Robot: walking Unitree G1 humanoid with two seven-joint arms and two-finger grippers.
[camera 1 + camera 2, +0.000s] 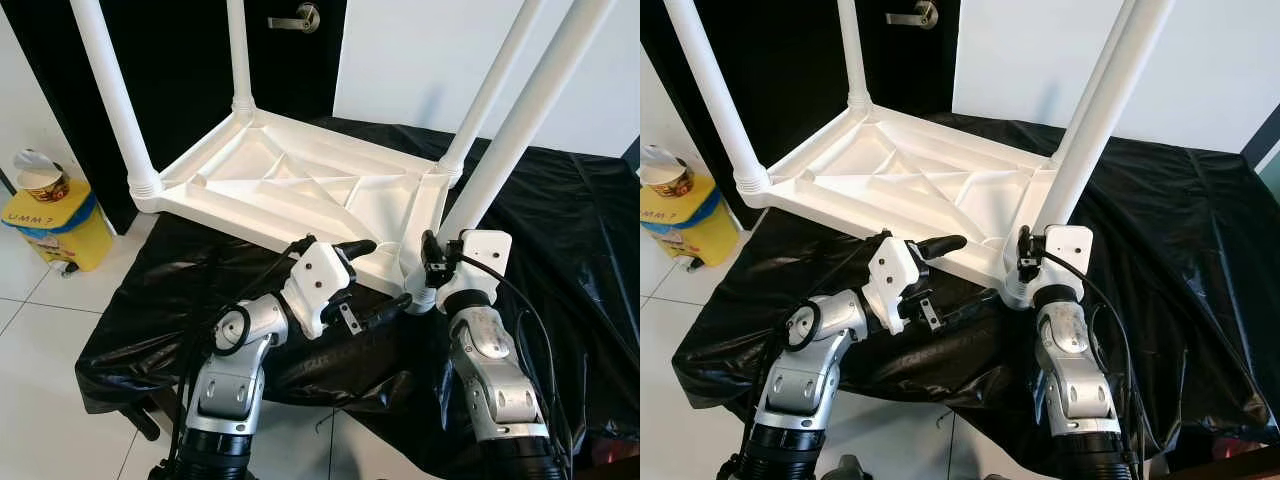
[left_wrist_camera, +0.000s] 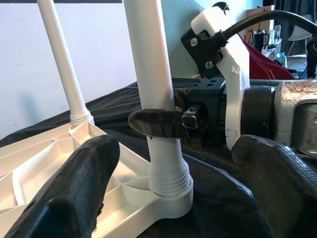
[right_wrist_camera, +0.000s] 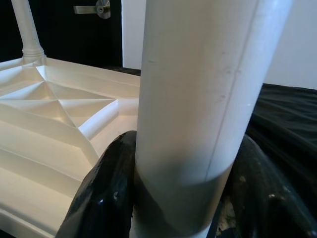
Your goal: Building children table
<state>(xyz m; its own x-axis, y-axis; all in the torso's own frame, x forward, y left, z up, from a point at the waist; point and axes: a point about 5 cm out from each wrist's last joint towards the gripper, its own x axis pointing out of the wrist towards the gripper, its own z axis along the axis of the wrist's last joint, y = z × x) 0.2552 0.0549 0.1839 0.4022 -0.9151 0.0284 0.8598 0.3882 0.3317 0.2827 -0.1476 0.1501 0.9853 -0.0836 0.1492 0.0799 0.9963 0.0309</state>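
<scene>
A white plastic children's table [image 1: 290, 180] lies upside down on a black sheet [image 1: 570, 210], its four white legs pointing up. My right gripper [image 1: 430, 262] is shut on the near right leg [image 1: 520, 130] just above its socket; in the right wrist view both black fingers [image 3: 104, 193] hug that leg [image 3: 198, 99]. My left gripper [image 1: 372, 280] is open beside the table's near edge, left of that leg, holding nothing. The left wrist view looks between its spread fingers [image 2: 74, 188] at the leg's base [image 2: 168, 183], with one right finger [image 2: 158, 124] wrapped around the leg.
A yellow container [image 1: 55, 225] with a cup on top stands on the tiled floor at the left. Behind the table are a black door with a lever handle [image 1: 300, 18] and a white wall. The sheet drapes over a low support.
</scene>
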